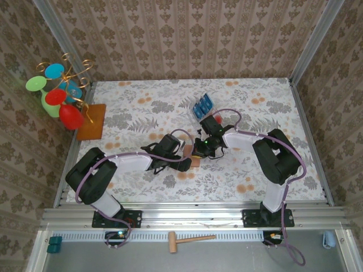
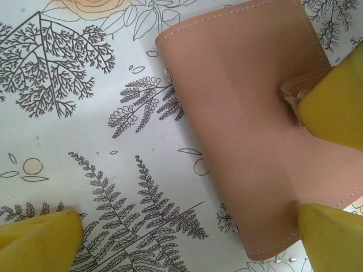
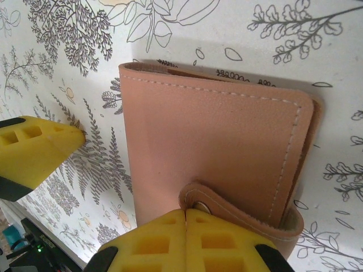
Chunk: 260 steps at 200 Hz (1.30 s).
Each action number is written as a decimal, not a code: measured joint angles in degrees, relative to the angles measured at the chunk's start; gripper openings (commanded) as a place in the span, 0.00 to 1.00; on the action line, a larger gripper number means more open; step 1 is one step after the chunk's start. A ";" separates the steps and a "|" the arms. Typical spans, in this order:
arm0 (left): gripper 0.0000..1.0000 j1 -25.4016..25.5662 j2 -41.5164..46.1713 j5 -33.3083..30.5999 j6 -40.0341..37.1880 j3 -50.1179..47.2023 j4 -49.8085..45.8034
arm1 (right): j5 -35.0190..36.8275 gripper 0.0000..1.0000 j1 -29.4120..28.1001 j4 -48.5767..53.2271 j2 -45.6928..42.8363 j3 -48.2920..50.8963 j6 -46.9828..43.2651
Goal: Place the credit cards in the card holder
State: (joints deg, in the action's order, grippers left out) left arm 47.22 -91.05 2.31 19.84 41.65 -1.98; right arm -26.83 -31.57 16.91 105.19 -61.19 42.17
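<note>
While holder [image 3: 215, 153] lies closed, cards [image 1: 203, 104] in tray [image 1: 195, 116]

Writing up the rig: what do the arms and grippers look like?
The left arm and right arm have black joint housings, white links and purple cables running alongside. The left gripper and right gripper have bright yellow blocky fingers with square recesses.

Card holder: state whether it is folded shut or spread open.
Folded shut. The card holder lies flat with its stitched tan outer cover up, and its snap strap wraps round the edge onto that cover.
</note>
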 measured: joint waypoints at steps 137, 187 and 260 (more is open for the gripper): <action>1.00 0.00 0.02 -0.02 -0.17 0.00 -0.04 | -3.65 0.00 1.57 -15.17 -1.86 9.51 3.13; 1.00 0.00 0.02 -0.02 -0.17 0.07 -0.11 | -6.38 0.00 2.71 -20.65 -1.97 12.31 5.03; 1.00 -0.31 0.63 0.50 -0.02 0.44 -1.05 | -5.49 0.34 2.71 -12.07 -1.97 5.42 4.87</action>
State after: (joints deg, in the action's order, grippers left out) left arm 46.92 -90.41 2.81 19.81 42.09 -3.03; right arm -32.32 -28.86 4.84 103.22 -55.77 47.05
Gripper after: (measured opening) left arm 0.999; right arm 0.282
